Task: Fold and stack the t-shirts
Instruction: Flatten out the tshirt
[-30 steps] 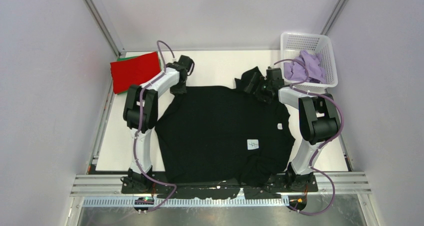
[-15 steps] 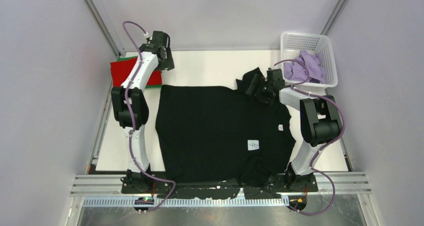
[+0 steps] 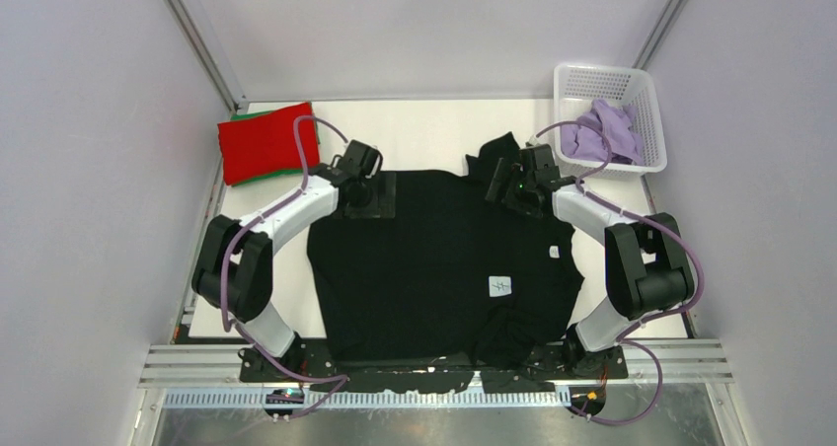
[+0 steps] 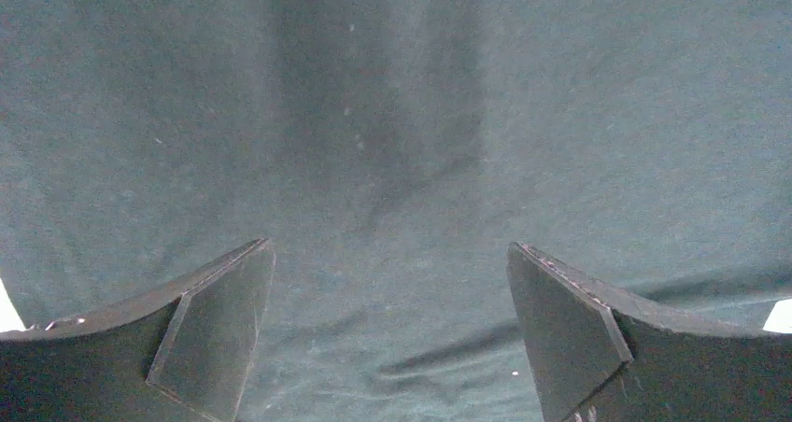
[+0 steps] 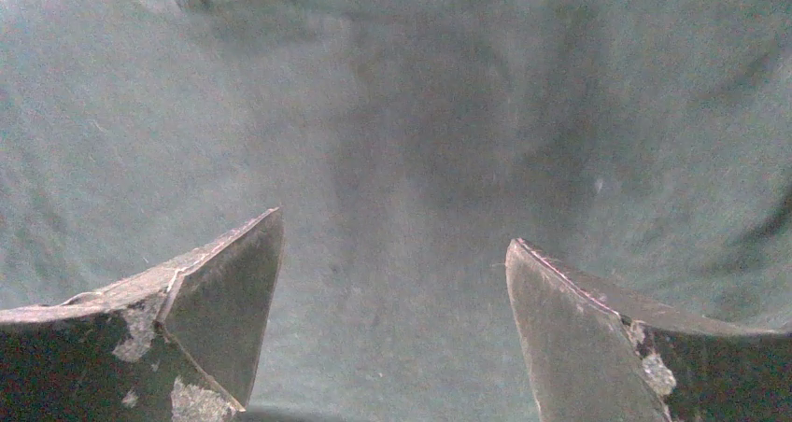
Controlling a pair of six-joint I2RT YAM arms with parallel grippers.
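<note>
Hovering with its fingers spread wide and nothing between them, the left gripper (image 4: 388, 254) looks straight down on dark cloth. The right gripper (image 5: 395, 235) is likewise parted and empty over the same fabric. From above, they sit at the 11 and 1 o'clock corners of the black t-shirt (image 3: 434, 259), which lies spread across the middle of the table (image 3: 424, 130).

The step appears to be spreading the t-shirt flat. It would go best if both grippers pinch right at the edge and lift together, so the cloth stays taut. The 1 o'clock corner is bunched and probably needs flattening.

The wrist views show only shallow creases and the gap between the fingers. The top view alone shows the white tag (image 3: 501, 285) and the rumpled hem at 6 o'clock. It also shows the red t-shirt (image 3: 266, 142) on a green one (image 3: 243, 116) at 10 o'clock, and the lavender t-shirt (image 3: 604, 130) in the white basket (image 3: 592, 75) at 2 o'clock.
</note>
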